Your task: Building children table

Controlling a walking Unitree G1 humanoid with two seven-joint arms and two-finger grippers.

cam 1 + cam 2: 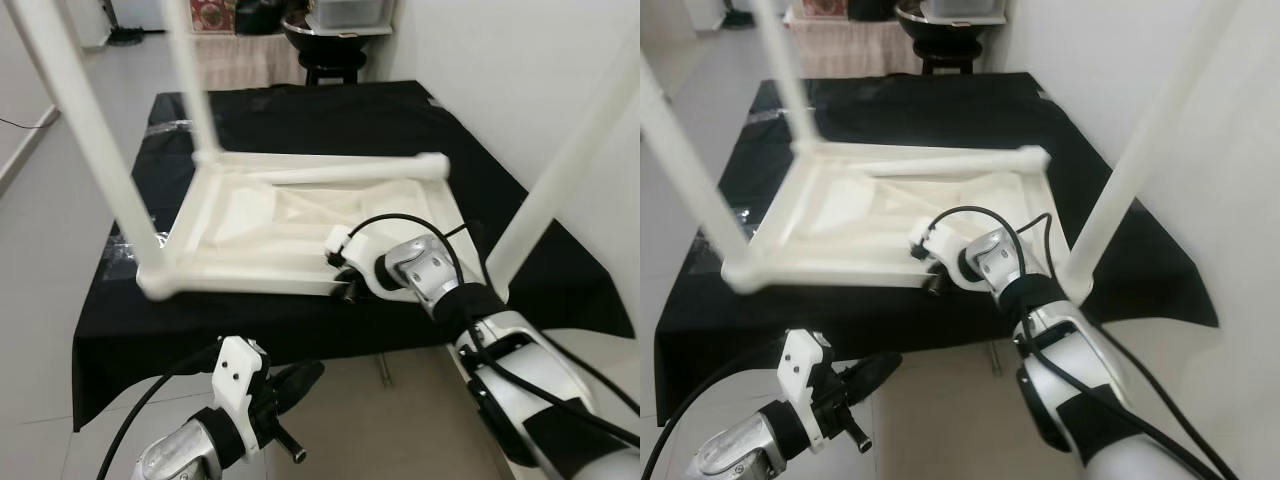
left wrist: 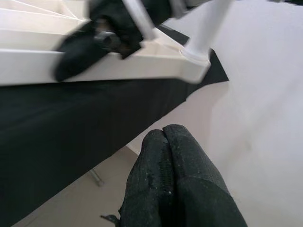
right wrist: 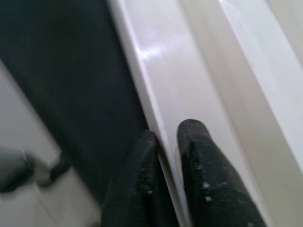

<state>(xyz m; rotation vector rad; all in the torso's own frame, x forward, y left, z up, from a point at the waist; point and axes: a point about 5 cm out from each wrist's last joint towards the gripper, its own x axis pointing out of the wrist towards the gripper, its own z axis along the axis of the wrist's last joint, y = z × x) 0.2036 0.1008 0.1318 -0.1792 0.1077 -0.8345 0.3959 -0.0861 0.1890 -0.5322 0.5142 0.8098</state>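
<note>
Low in the frame, the left claw hangs clenched, its black textured fingers pressed together, holding nothing, below the desk edge. Above it at centre, the white plastic children's table lies upside down on the desk, which is draped in black cloth, its round legs rising toward the camera. The right claw pinches the table's smooth near rim, one finger on each side.
</note>
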